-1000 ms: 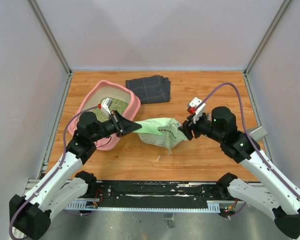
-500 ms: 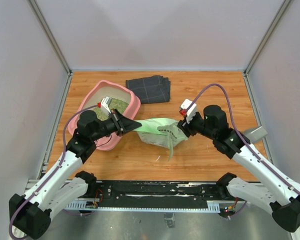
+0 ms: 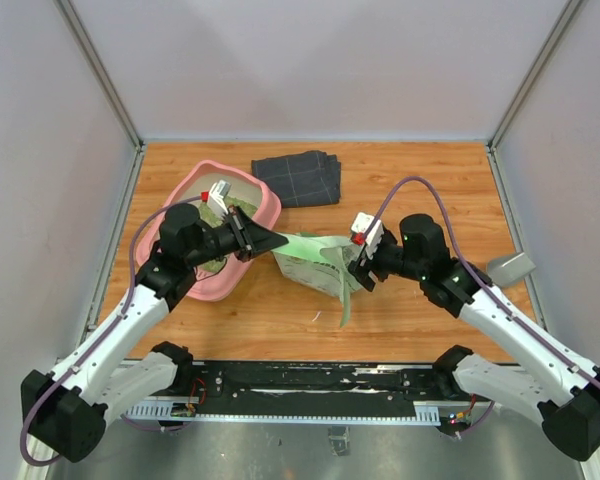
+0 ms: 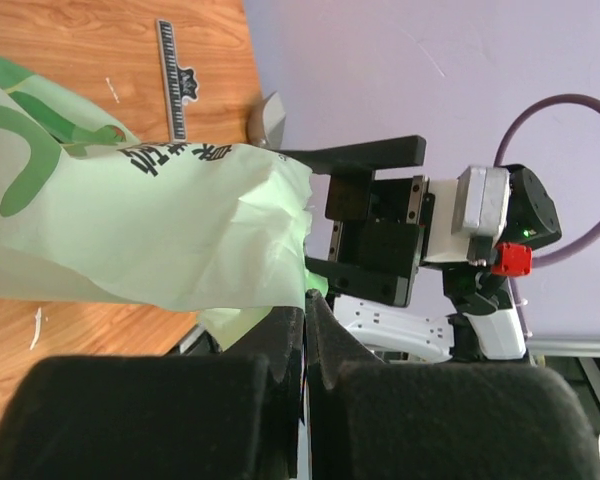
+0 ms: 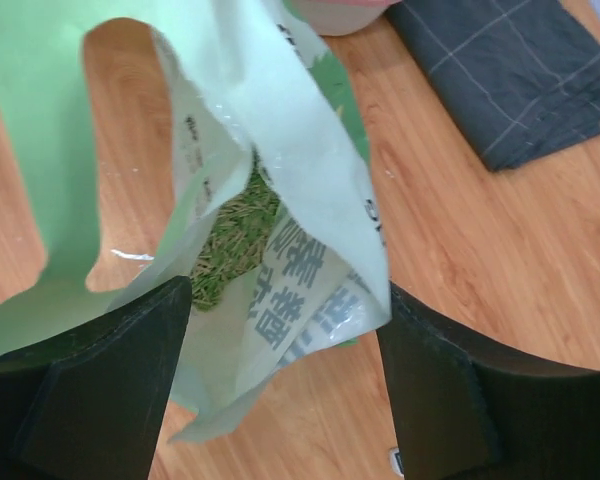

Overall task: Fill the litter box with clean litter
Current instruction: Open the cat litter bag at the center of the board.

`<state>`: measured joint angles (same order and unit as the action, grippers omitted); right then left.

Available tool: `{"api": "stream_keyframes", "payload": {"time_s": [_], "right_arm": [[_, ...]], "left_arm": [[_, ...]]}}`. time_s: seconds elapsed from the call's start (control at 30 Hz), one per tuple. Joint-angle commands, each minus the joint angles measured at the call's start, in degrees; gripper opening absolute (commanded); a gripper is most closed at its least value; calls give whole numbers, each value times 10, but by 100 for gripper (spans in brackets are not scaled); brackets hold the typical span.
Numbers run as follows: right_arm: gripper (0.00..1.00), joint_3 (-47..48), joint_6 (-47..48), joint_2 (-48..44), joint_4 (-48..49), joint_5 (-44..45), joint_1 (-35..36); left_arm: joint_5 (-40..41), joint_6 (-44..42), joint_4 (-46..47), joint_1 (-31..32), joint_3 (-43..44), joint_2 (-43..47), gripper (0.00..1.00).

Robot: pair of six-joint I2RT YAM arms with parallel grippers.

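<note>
The litter box (image 3: 272, 207) stood on the left back part of the wooden table (image 3: 420, 180), with a dark folded cloth (image 3: 298, 178) just beside its far right corner; some clean litter (image 3: 242, 203) lay inside the box, partly hidden by the left arm. More of the same greenish grains (image 5: 235, 240) were seen in the right wrist view, down in the open mouth of the green-and-white bag (image 3: 315, 262).

The bag lay between the two arms, near the right side of the box; one end was lifted toward the box and a loose strip of plastic hung down to the table at the near side. The left gripper (image 3: 265, 240) was over the right edge of the box; its jaws were pressed together on the thin edge of the bag (image 4: 160, 220), and in the left wrist view the plastic came out directly from between the two closed fingers (image 4: 280, 330).

The right gripper (image 3: 352, 272) was at the other end of the bag; its jaws stood wide apart, one on each side of the bag's mouth (image 5: 310, 200). The plastic filled most of the gap between them; I could not tell if the pads really pressed on it. The left wrist view showed the same thing from the opposite side: the right gripper (image 4: 325, 210) with its two dark fingers parted and the crumpled end of the bag between them.

A grey metal scoop (image 3: 510, 268) lay at the right edge of the table, well apart from the bag and the box.
</note>
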<state>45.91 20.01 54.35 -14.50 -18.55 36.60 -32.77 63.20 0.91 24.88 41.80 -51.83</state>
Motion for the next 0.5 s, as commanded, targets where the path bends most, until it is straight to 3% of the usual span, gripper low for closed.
{"api": "stream_keyframes", "payload": {"time_s": [0.0,0.17,0.33,0.47], "right_arm": [[76,-24,9,-18,-24,-75,0],[75,-17,8,6,-22,-61,9],[61,6,-12,17,2,-9,31],[43,16,-26,22,4,60,32]], "left_arm": [[-34,-1,77,-5,33,6,0],[-8,-25,43,-7,34,18,6],[-2,-53,25,-21,47,1,0],[-60,-68,31,-44,65,-38,0]]}}
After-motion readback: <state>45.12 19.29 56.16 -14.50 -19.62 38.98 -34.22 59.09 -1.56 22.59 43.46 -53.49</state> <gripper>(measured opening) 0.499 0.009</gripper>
